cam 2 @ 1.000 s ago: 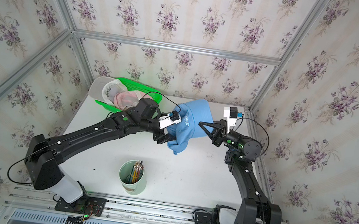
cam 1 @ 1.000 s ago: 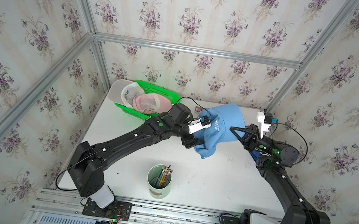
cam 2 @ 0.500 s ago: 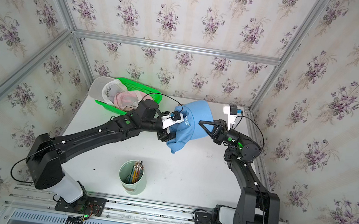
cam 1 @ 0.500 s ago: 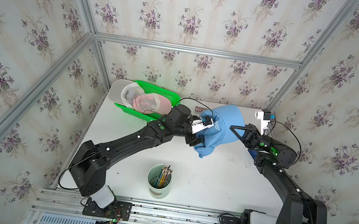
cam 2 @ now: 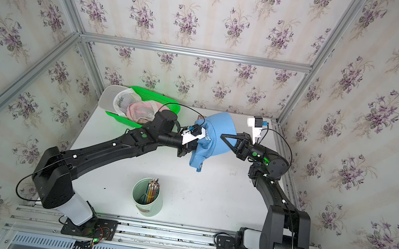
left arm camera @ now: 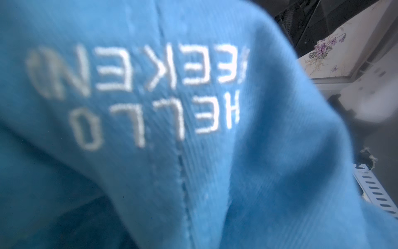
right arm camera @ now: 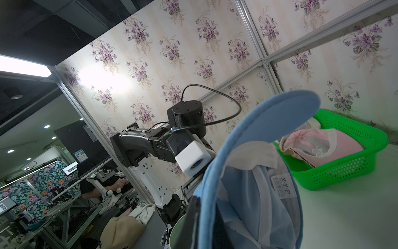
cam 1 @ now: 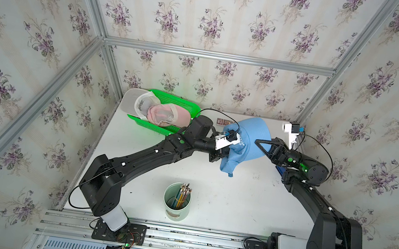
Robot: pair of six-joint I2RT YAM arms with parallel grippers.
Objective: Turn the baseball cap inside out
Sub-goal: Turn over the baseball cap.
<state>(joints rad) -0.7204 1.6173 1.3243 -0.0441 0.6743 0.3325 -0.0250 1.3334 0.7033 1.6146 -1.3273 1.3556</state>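
Both top views look down on the whole table [cam 1: 234, 204]; wrist views crowd the cap [left arm camera: 258, 151]

Blue cap [cam 1: 252, 136] hides the left gripper's [cam 1: 217, 156] fingertips in both top views; its lettering is blurred in the left wrist view; the right wrist view crops it.

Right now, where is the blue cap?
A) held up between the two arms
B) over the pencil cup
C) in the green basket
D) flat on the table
A: the blue cap is held up between the left tool and right tool, apart from the green basket.
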